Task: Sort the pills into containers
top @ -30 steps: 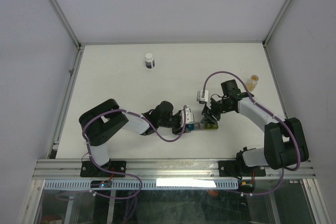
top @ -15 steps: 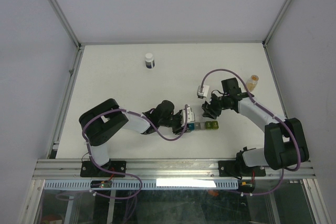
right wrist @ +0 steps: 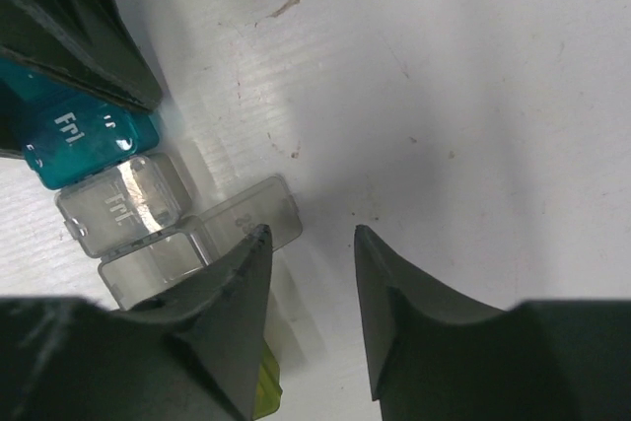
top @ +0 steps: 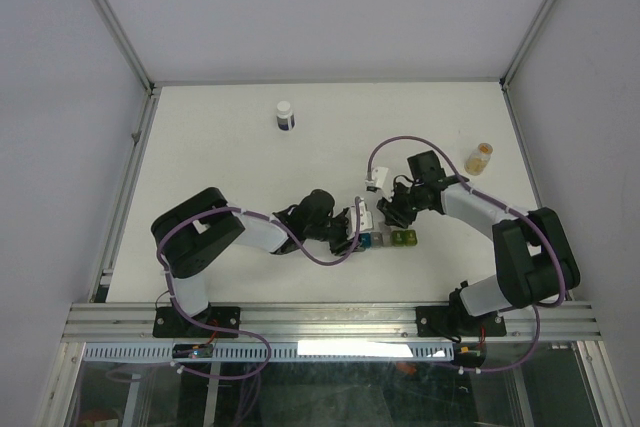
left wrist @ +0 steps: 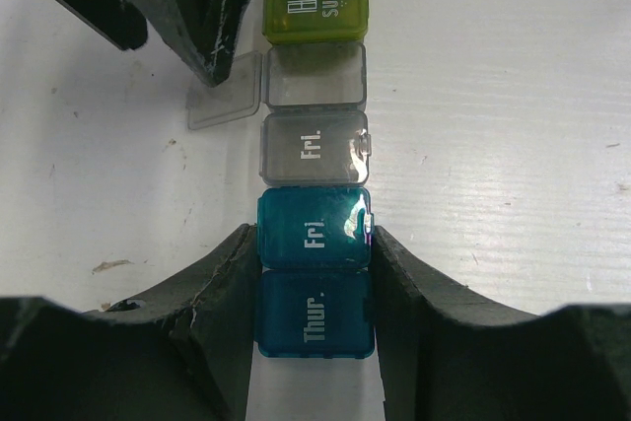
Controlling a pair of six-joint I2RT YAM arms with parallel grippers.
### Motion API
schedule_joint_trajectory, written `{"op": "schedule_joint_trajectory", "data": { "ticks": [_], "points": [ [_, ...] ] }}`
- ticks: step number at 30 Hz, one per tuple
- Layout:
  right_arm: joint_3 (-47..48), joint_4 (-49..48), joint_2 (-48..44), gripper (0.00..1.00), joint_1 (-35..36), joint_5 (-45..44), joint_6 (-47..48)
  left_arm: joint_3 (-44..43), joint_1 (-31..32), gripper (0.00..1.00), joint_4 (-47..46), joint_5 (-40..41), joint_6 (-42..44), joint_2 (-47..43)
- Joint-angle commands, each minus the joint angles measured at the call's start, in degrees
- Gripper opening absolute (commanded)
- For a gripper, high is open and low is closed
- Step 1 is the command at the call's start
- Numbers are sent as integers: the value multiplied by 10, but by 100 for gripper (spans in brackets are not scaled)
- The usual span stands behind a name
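The containers [left wrist: 314, 148] are a strip of joined compartments: blue "Thur.", teal "Fri", grey "Fri.", then one grey compartment [left wrist: 315, 76] with its clear lid [left wrist: 227, 94] folded flat open, then yellow-green "SUN". My left gripper [left wrist: 315, 273] is shut on the strip's blue and teal end. In the top view the strip [top: 392, 239] lies between both grippers, with the left gripper [top: 360, 230] at its left end. My right gripper [right wrist: 309, 236] is open and empty, its left fingertip over the open lid [right wrist: 258, 210]; it hovers just behind the strip [top: 392, 211]. No pills show.
A white-capped bottle with a dark label [top: 285, 114] stands at the far middle of the table. A small amber bottle [top: 481, 156] stands at the right, behind the right arm. Metal rails run along the table's left and right edges.
My right gripper has come down a little, just behind the strip. The strip stays held in my left gripper, which barely moved.
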State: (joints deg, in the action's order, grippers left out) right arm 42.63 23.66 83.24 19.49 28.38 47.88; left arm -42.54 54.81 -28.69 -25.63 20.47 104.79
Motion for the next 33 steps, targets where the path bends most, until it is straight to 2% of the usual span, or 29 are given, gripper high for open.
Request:
{"op": "schedule_joint_trajectory", "data": {
  "ticks": [1,3,7,15,18,22,28,33],
  "points": [
    [36,33,-52,51,-32,83,-18,-24,6,26,8,28,-22,0],
    [34,47,-76,56,-53,123,-10,-26,6,38,7,37,-32,-3],
    [40,68,-109,62,-81,164,3,-28,5,54,3,45,-48,-13],
    [74,106,-131,68,-119,169,-11,-10,4,72,-22,41,-62,-74],
    [89,116,-144,70,-125,158,-25,7,-8,75,-33,33,-86,-121],
    [118,147,-169,71,-126,145,-40,22,-50,75,-38,0,-164,-185],
    [159,178,-214,77,-137,133,-65,48,-165,75,-107,-47,-320,-259],
    [156,157,-221,78,-192,217,-101,33,-233,79,-105,-47,-387,-272]
  ]
}}
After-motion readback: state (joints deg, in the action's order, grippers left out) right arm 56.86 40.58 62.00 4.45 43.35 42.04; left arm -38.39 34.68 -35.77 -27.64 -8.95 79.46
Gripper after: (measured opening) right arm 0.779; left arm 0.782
